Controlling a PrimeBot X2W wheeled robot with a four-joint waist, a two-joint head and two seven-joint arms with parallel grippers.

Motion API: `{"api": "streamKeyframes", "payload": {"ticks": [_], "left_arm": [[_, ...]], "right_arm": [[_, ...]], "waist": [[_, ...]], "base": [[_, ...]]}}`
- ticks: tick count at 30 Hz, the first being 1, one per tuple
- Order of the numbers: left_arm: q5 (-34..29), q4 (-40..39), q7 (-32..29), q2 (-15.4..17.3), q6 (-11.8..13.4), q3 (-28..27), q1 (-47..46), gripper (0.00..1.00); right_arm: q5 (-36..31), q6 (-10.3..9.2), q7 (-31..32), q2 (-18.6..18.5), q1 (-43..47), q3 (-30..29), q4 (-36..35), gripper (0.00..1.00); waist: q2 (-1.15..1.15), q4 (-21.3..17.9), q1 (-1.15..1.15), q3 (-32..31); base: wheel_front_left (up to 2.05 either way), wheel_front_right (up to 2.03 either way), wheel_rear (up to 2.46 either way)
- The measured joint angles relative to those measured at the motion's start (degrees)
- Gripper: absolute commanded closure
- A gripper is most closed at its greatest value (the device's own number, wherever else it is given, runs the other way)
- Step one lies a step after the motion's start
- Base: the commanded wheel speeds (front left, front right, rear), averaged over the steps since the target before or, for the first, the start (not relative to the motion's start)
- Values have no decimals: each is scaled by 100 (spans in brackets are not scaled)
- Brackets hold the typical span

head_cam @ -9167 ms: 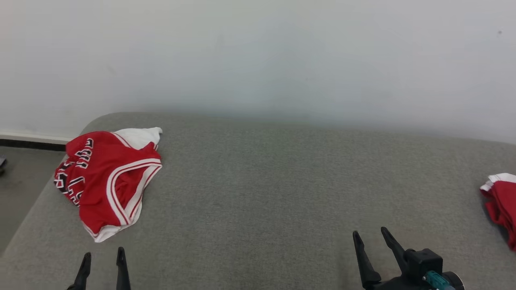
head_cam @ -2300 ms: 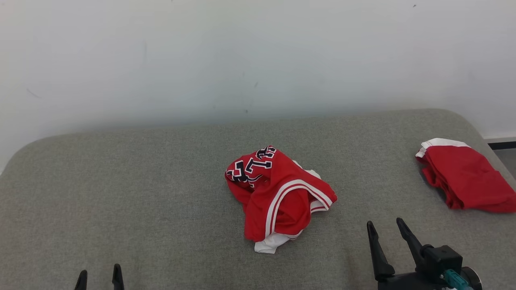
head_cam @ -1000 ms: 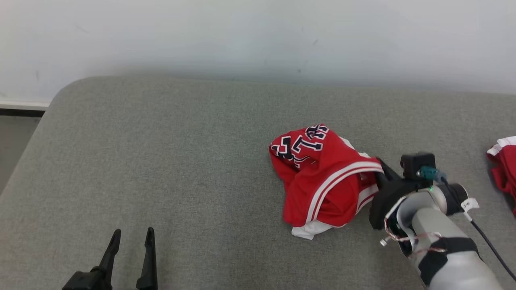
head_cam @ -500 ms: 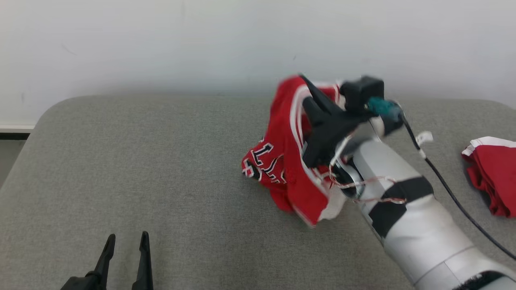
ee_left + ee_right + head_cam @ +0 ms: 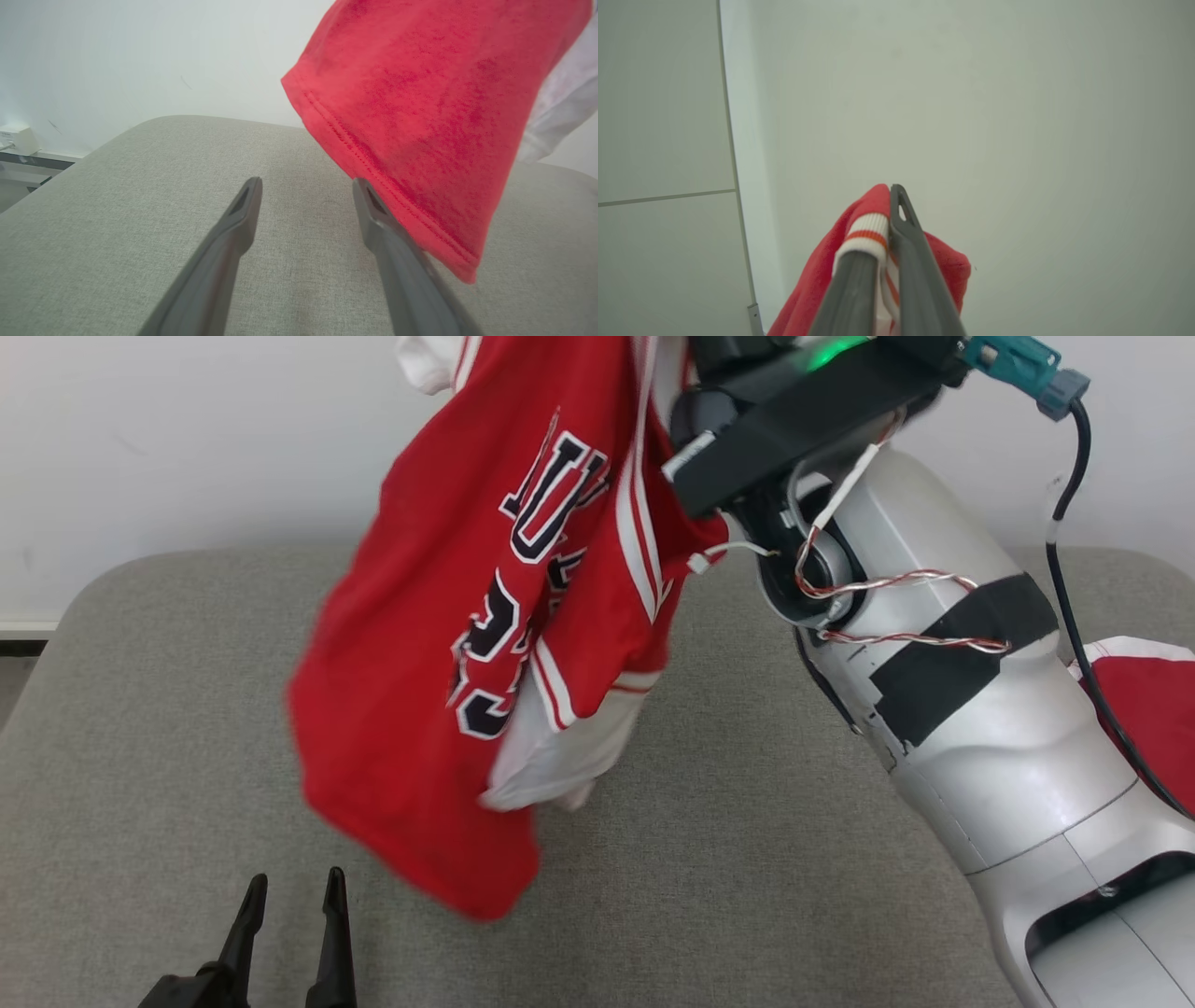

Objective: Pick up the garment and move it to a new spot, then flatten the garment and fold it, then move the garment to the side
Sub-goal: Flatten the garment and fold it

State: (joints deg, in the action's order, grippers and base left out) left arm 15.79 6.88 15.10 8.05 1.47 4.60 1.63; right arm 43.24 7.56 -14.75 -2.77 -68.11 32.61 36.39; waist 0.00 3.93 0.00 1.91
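The garment (image 5: 439, 644) is a red jersey with white trim and dark lettering. It hangs in the air over the grey cushion (image 5: 747, 859), drooping to the left of my right arm (image 5: 934, 644). My right gripper (image 5: 888, 210) is raised toward the wall and shut on the jersey's white-and-red trimmed edge (image 5: 864, 228). My left gripper (image 5: 291, 882) rests low at the front left, open and holding nothing. In the left wrist view its fingers (image 5: 243, 210) point along the cushion, and the jersey's red hem (image 5: 420, 116) hangs just beyond and to the right of them.
A second red garment with a white band (image 5: 1148, 700) lies on the cushion at the far right, partly behind my right arm. A white wall (image 5: 187, 448) runs behind the cushion. The cushion's rounded left corner drops to the floor (image 5: 9, 667).
My right gripper has closed on the jersey and lifted it off the cushion, up and toward the camera. The jersey now hangs open. The left gripper has shifted a little at the same height.
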Motion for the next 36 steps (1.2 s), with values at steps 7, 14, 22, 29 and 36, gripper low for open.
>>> {"api": "streamKeyframes", "payload": {"ticks": [7, 14, 22, 29, 36], "left_arm": [[-7, -1, 0, -29, -32, -21, 1, 0], [-16, 10, 0, -57, -51, -44, -8, 0], [-53, 74, 1, -71, -104, -51, -18, 0], [-103, 93, 0, -85, -143, -45, 1, 0], [-110, 64, 1, -90, -147, -45, 23, 0]], "right_arm": [[-915, 0, 16, -375, 833, -482, 1606, 100], [-1625, 0, 5, -964, 1722, -879, 2571, 100], [-2308, 0, -21, -1218, 2321, -1395, 2945, 100], [-2805, 0, -24, -1180, 2572, -1819, 2644, 100], [-3032, 0, 134, -803, 2251, -1972, 2377, 100]], "waist": [[0, -90, 1, 45], [0, -255, 0, 104], [0, -428, 0, 38], [0, -446, 0, -46], [0, -367, 0, -27]], "base": [[0, 0, 0], [0, 0, 0], [0, 0, 0], [0, 0, 0], [0, 0, 0]]}}
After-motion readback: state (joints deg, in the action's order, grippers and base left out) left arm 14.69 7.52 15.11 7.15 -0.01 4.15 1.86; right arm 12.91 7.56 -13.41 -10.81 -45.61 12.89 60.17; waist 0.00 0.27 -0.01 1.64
